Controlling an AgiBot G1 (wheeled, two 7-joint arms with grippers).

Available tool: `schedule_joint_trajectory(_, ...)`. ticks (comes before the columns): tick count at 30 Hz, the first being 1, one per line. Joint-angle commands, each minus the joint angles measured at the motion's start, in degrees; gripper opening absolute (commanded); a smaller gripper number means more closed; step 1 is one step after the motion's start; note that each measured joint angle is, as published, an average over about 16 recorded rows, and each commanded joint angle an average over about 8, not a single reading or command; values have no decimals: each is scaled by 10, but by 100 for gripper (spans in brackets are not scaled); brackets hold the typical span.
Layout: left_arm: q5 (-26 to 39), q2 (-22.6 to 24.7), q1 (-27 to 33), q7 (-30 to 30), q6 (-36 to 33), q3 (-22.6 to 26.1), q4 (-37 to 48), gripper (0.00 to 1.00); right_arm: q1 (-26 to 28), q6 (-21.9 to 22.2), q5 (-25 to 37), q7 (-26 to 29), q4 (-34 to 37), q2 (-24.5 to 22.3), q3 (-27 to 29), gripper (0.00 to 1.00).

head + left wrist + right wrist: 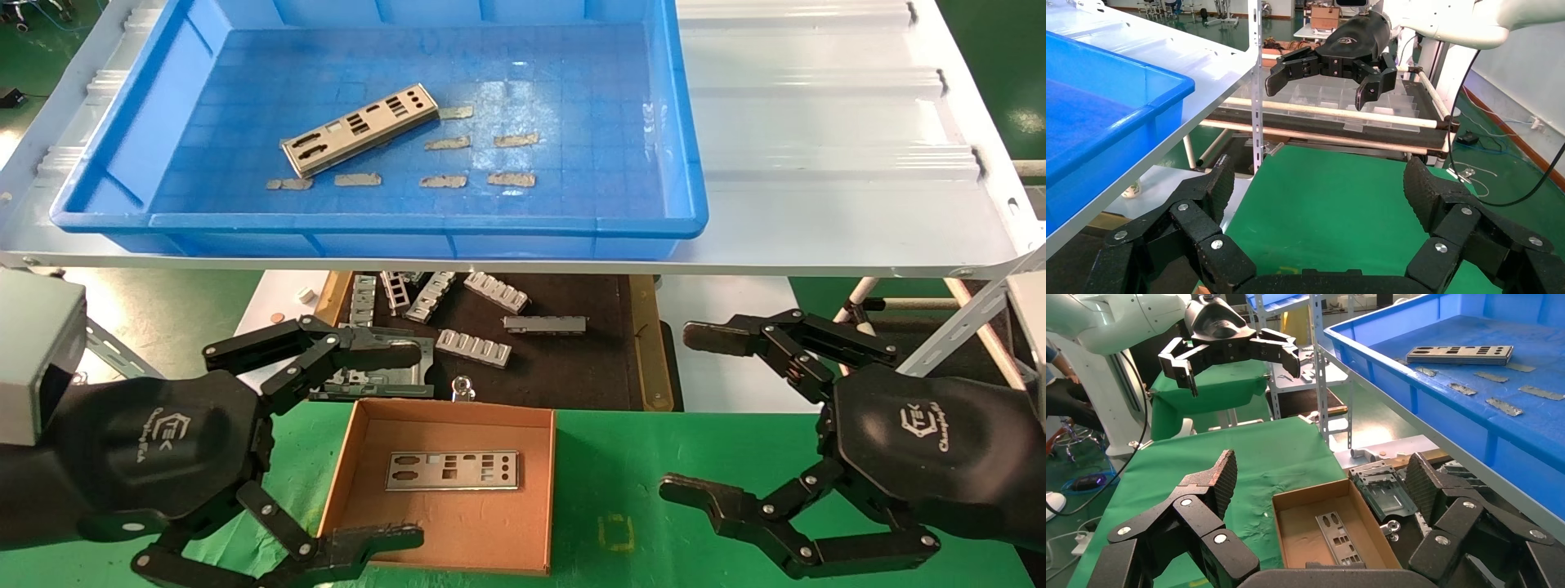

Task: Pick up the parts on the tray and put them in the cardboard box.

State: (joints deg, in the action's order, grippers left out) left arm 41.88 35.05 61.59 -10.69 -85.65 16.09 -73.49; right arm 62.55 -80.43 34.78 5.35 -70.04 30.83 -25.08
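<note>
A silver punched metal part (452,471) lies flat on the floor of the small brown cardboard box (347,482), which sits on the green-covered tabletop (621,482) between the robot's two arms. Another such part (359,129) rests at an angle on the grid-patterned floor of the bright-blue tray (682,147), which stands on a raised white shelf (825,163) above and behind the box; grey scuffed strips dot the tray floor around it.

The left claw (384,445) hangs over the box's left side with its black fingers spread wide, one fingertip near the far-left corner and the other at the near wall, gripping nothing. The right claw (695,412) hovers over bare green cloth to the right of the box, its fingers likewise spread apart and empty. White lettering on each black claw housing includes a logo reading "TEK"; a second line of script beneath it is too small to make out.

Behind the box, under the shelf, a dark mat with tan edges (564,367) carries several chunky ribbed grey brackets (474,347).

From the right wrist camera, the box (1291,508) and the part inside it (1340,536) show between the claw's fingers (1217,478), with the tray (1438,386) on its shelf beyond and the left claw (1236,358) in the distance.
</note>
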Motion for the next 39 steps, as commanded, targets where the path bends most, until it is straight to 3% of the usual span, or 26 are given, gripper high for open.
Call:
schedule_joint_trajectory(1,0,0,0,0,0,0,0,100,0,0,0,0,0,0,0,100)
schedule_joint_trajectory(39,0,0,0,0,0,0,0,100,0,0,0,0,0,0,0,100)
